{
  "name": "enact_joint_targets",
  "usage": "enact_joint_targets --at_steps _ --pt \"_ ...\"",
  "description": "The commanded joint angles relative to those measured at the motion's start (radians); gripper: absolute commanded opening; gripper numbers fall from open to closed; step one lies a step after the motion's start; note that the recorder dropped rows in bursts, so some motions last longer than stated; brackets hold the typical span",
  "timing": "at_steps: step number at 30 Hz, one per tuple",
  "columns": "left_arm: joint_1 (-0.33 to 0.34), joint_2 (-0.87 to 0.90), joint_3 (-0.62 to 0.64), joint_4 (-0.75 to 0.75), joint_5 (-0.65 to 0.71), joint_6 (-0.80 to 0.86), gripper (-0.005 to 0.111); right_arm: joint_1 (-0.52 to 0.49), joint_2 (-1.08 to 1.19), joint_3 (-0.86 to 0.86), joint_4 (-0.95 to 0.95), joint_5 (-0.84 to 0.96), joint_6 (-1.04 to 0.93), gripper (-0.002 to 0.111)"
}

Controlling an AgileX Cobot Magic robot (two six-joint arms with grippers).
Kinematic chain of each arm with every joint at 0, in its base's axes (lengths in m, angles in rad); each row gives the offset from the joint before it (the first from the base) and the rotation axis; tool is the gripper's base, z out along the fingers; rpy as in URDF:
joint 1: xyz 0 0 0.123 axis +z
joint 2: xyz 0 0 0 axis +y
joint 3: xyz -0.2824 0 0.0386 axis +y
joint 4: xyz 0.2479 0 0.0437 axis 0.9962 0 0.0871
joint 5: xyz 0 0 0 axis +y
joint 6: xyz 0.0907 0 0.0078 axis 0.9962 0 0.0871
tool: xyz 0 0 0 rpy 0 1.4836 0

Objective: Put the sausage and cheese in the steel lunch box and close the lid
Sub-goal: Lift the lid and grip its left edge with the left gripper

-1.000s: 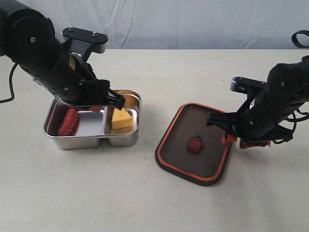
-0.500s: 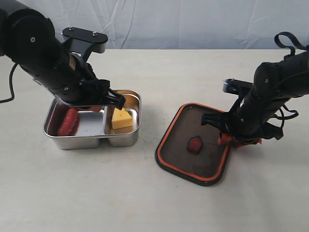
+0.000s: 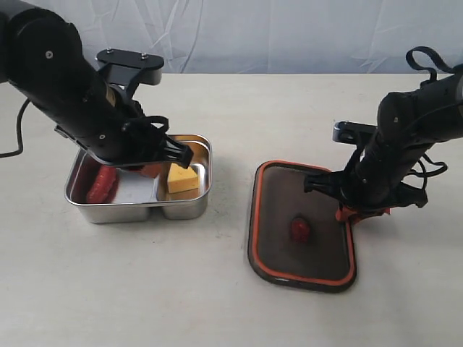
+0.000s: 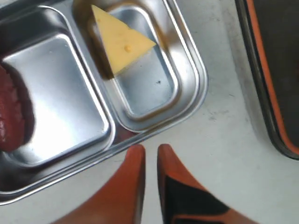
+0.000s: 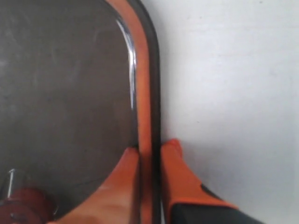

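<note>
Orange rubber on dark plastic: the right gripper (image 5: 149, 150) has its fingers (image 5: 177, 172) pinching the rim of the lid (image 5: 65, 84), one on the smoky panel and one outside it over the bench (image 5: 233, 70). We read that edge grip as the only way in, since the lid lies too flat and wide to be taken otherwise. Whether that edge is off the bench yet, we cannot tell. The small orange valve (image 3: 300, 230) sits mid-lid. In the exterior view the lid rests well apart from the steel lunch box (image 3: 130, 213), to its right.

Over to the left gripper (image 4: 150, 150): its fingers are parted by only a narrow slit with nothing between them, and the tips show at the box's rim beside the smaller compartment. The cheese (image 4: 122, 44) lies in that smaller compartment, tucked toward one end. The sausage (image 4: 11, 116) lies in the larger one, on the side away from the divider. Both foods are in, we judge, and only the closing remains.

The right wrist view gives us the pinch itself, which the arm hides from the exterior camera. The left wrist view shows the empty slit. The exterior view shows the gap the lid must cross, and the left arm looming over the box, right in its path.
</note>
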Motion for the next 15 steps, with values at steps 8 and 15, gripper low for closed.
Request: enact_joint_targets --at_steps 8,15 --pt "0.002 -0.008 0.005 -0.364 -0.051 0.234 0.065 -0.002 -0.227 0.0 -0.068 0.032 -0.026 0.0" --pt "0.002 -0.008 0.005 -0.547 -0.142 0.321 0.065 -0.002 -0.344 0.0 -0.061 0.032 -0.051 0.0"
